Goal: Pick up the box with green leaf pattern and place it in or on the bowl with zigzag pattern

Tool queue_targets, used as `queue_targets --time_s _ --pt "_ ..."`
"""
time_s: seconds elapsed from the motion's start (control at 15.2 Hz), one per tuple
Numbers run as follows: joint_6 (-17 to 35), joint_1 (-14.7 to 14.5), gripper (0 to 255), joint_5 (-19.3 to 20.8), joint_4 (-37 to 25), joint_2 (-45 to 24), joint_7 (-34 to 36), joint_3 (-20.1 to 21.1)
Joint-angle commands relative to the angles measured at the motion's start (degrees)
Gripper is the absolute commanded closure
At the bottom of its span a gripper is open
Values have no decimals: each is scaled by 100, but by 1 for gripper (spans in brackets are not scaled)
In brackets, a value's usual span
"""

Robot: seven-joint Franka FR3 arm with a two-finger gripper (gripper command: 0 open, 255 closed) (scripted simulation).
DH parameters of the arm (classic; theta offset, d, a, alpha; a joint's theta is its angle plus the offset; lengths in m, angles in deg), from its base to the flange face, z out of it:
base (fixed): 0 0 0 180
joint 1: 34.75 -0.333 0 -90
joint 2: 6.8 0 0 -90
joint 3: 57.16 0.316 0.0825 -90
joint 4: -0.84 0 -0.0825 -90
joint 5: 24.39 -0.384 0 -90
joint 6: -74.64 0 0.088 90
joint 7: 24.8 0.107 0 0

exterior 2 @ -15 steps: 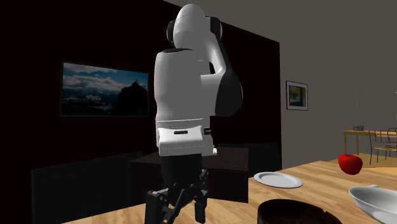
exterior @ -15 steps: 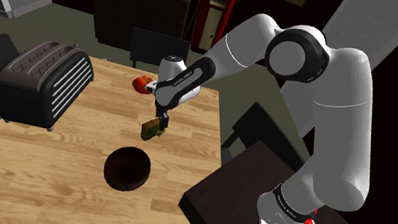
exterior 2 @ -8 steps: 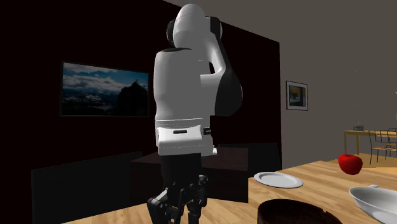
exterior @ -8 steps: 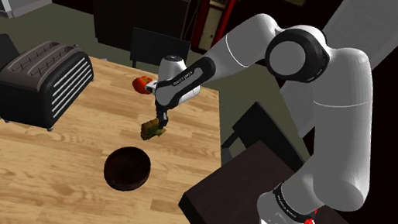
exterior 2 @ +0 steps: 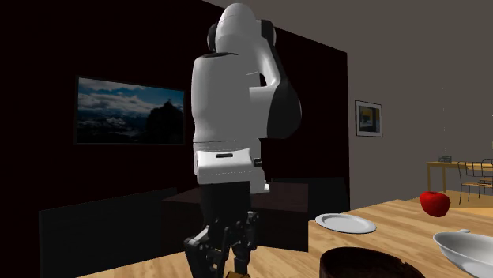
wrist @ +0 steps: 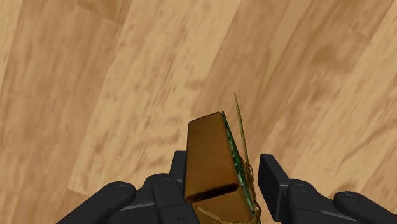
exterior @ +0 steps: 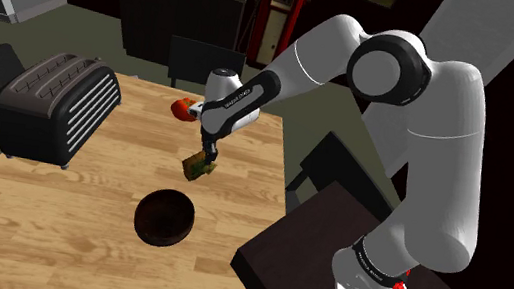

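A small brown box (exterior: 198, 167) with a green-patterned side hangs tilted just above the wooden table (exterior: 35, 212). My gripper (exterior: 206, 156) is shut on it from above. In the wrist view the box (wrist: 213, 159) stands clasped between the two black fingers (wrist: 180, 170) of the gripper (wrist: 222, 168), its green face toward one finger. A dark round bowl (exterior: 166, 216) sits on the table nearer the front edge than the box; no pattern shows on it. In the second exterior view the gripper (exterior 2: 225, 254) hangs low, with the bowl (exterior 2: 371, 264) to its right.
A dark toaster (exterior: 53, 108) stands at the table's left in the shoulder view. A red fruit (exterior: 184, 109) lies behind the hand. A white plate (exterior 2: 345, 223) and a white bowl (exterior 2: 466, 249) sit farther along. The dark stand (exterior: 330, 268) borders the table's right edge.
The fingers have closed on the box from wide apart. Hand and box have since risen slightly off the table.
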Motion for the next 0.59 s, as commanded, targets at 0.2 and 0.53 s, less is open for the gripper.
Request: queue_targets --time_s 0.2,0.53 --pt "-246 1 255 -1 76 323 13 3" --pt "-510 5 255 -2 127 639 23 5"
